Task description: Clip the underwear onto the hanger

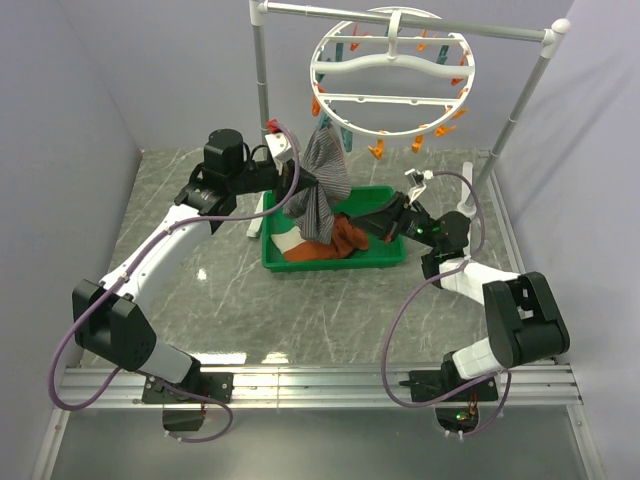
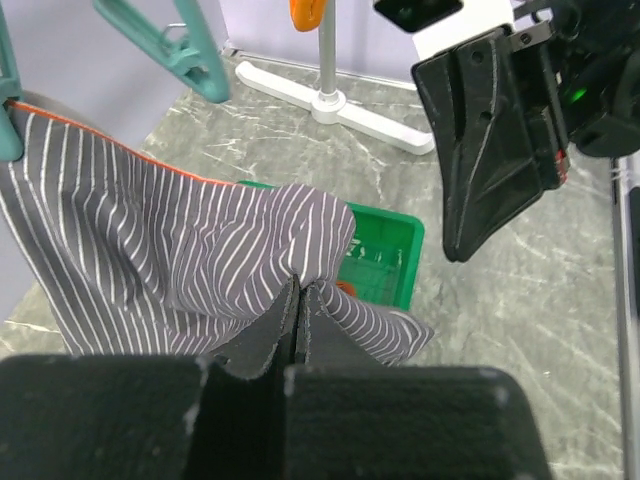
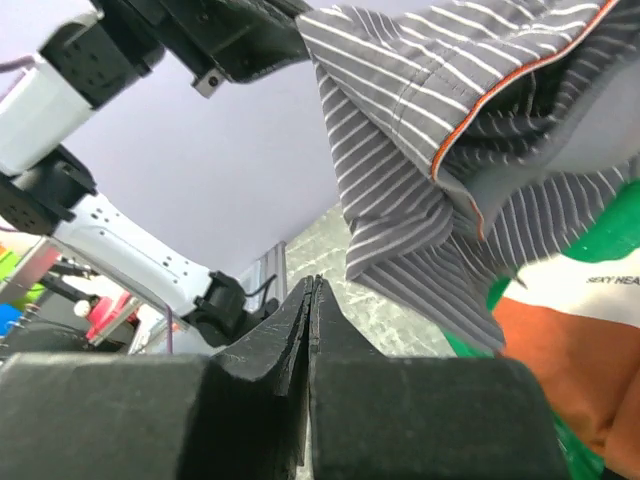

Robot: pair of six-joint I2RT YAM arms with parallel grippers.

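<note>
The grey striped underwear (image 1: 322, 185) hangs over the green basket, its top corner reaching a teal clothespin (image 1: 336, 133) on the white ring hanger (image 1: 392, 75). In the left wrist view that pin (image 2: 8, 120) touches the cloth's (image 2: 150, 240) orange-edged corner; I cannot tell if it bites. My left gripper (image 1: 297, 186) is shut on a fold of the underwear (image 2: 298, 285). My right gripper (image 1: 355, 214) is shut and empty, high over the basket just right of the cloth (image 3: 430, 120), with its tips (image 3: 312, 285) beside the cloth's lower part.
The green basket (image 1: 385, 262) holds an orange-rust garment (image 1: 350, 238) with a white printed part. The hanger hangs from a white-and-grey tube rack (image 1: 400, 18), whose foot (image 2: 340, 105) lies on the marble table. Another teal pin (image 2: 165, 45) hangs free.
</note>
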